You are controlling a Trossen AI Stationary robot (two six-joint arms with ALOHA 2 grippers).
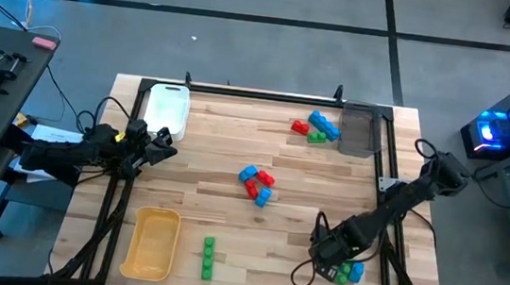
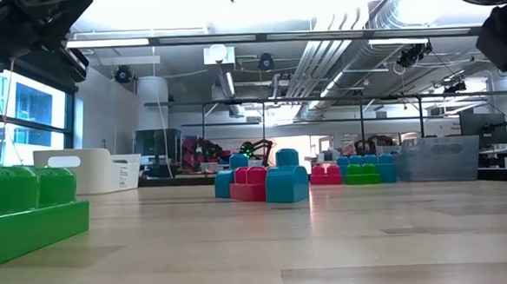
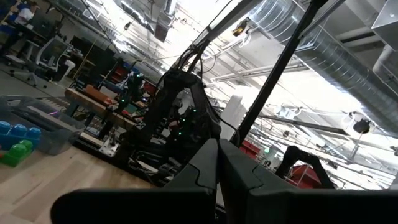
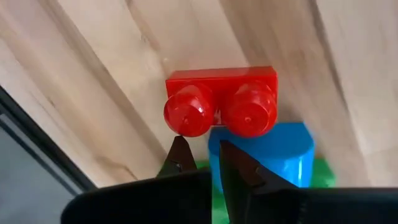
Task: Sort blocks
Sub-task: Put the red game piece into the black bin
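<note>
My right gripper (image 1: pixel 335 263) hangs over a small pile of blocks (image 1: pixel 351 272) at the table's near right corner, fingers pointing down. In its wrist view the right gripper (image 4: pixel 202 148) is open by a narrow gap. Its tips are at the edge of a red two-stud block (image 4: pixel 221 102), which lies beside a blue block (image 4: pixel 267 155) with green beneath. A red and blue cluster (image 1: pixel 255 182) sits mid-table. A red, blue and green group (image 1: pixel 316 128) lies by the grey tray (image 1: pixel 358 128). Green blocks (image 1: pixel 209 256) rest near the front edge. My left gripper (image 1: pixel 162 142) is shut and waits by the white tray (image 1: pixel 166 107). My right gripper comes at the red block from above, its fingertips (image 4: pixel 180 146) right at the block's studs (image 4: pixel 186 115). I cannot tell whether they touch it. The red block lies on the pile, studs facing up.
A yellow tray (image 1: pixel 151 243) sits at the near left. The white tray is at the far left corner and the grey tray at the far right. A dark frame rail (image 1: pixel 269 95) runs along the table's edges. Bare wood lies between the block groups.
</note>
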